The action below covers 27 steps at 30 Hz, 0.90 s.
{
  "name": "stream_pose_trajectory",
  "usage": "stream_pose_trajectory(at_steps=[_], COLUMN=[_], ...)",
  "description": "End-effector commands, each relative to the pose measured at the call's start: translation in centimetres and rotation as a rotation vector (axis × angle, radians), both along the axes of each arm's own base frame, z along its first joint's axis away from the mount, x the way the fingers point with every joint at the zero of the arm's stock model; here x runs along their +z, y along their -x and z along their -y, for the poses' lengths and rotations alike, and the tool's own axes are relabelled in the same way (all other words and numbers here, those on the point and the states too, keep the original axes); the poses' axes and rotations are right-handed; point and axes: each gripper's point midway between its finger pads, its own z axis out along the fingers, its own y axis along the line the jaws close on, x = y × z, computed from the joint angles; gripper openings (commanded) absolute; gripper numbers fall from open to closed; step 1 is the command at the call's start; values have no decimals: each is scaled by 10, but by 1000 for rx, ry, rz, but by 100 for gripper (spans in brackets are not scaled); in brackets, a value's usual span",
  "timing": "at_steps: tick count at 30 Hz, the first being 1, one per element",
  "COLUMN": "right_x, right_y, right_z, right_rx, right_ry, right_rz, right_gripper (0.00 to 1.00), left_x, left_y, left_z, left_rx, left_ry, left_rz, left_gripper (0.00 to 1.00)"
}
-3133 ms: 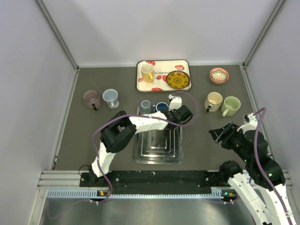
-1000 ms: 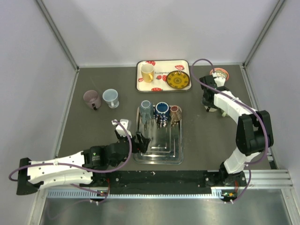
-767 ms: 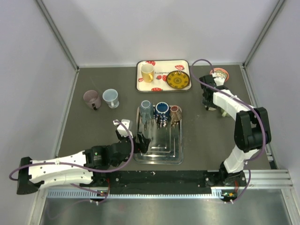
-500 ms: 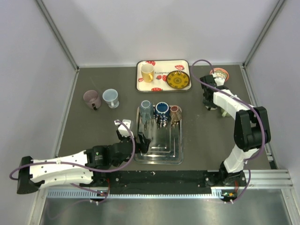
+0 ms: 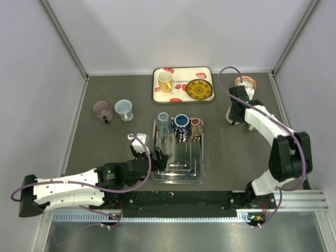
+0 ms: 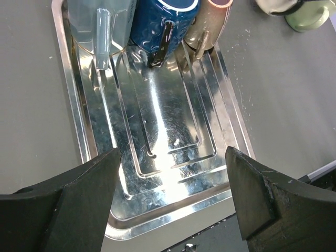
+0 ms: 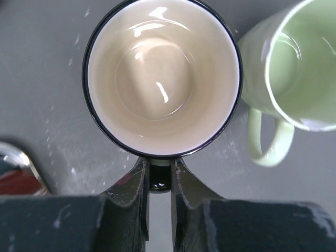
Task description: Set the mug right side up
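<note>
Mug point(image 7: 163, 79) R of rack point(image 5: 181, 164), beside 2nd mug point(image 7: 294, 68)

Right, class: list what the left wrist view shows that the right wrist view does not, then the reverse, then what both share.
Left wrist only: a pale blue mug and a dark blue mug at the far end of the ribbed silver metal tray, plus the open left pincer. Right wrist only: the empty inside of the cream, dark-rimmed mug, gripped by the right pincer. Both: parts of the tray and the brown mug, the pale green mug and the grey tabletop.
</note>
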Motion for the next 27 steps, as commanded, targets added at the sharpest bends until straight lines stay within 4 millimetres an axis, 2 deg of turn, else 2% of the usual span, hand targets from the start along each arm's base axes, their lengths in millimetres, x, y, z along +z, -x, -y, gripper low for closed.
stream_pose_trajectory(at_steps=[1,2,4,5,8,10,11,12,13,14,15,16,17,19,22,24,26,27], right_x=[62,74,76,85,92,106,101,123,140,144,159,177,183,208,240,253,265,269], right_y=[3,6,14,19,37,42,53,61,61,73,83,87,100,117,141,153,165,169], right_z=[-12,-14,-20,-22,-35,-56,-74,-84,-96,-112,-120,-128,-140,-148,-158,-163,-166,-167], right_rx=[74,87,116,130,167,233,304,355,388,462,503,539,606,656,750,806,838,853], right_ry=[-81,-94,-125,-142,-224,-338,-433,-493,-567,-652,-696,-754,-819,-900,-1012,-1069,-1148,-1175], right_rz=[183,217,223,248,277,345,340,415,487,487,524,579,575,630,713,758,788,798], right_gripper=[0,0,0,0,0,0,0,0,0,0,0,0,0,0,0,0,0,0], left_x=[22,23,24,25,25,33,34,51,63,63,72,93,98,121,136,154,163,160], left_y=[-8,-9,-10,-11,-14,-16,-17,-18,-18,-16,-15,-14,-9,-8,2,14,16,19], left_z=[0,0,-1,-2,-4,-1,1,8,10,14,16,19,25,27,44,56,69,81], left_rx=[52,58,67,73,104,108,97,81,69,41,20,7,-45,-70,-185,-270,-317,-355], left_ry=[78,86,91,96,113,156,168,231,285,312,348,443,479,568,617,687,710,713], left_rz=[39,44,48,51,48,72,85,128,150,158,183,218,230,274,301,314,300,268], left_gripper=[86,86,86,86,87,87,88,89,90,98,99,99,99,99,99,99,99,99])
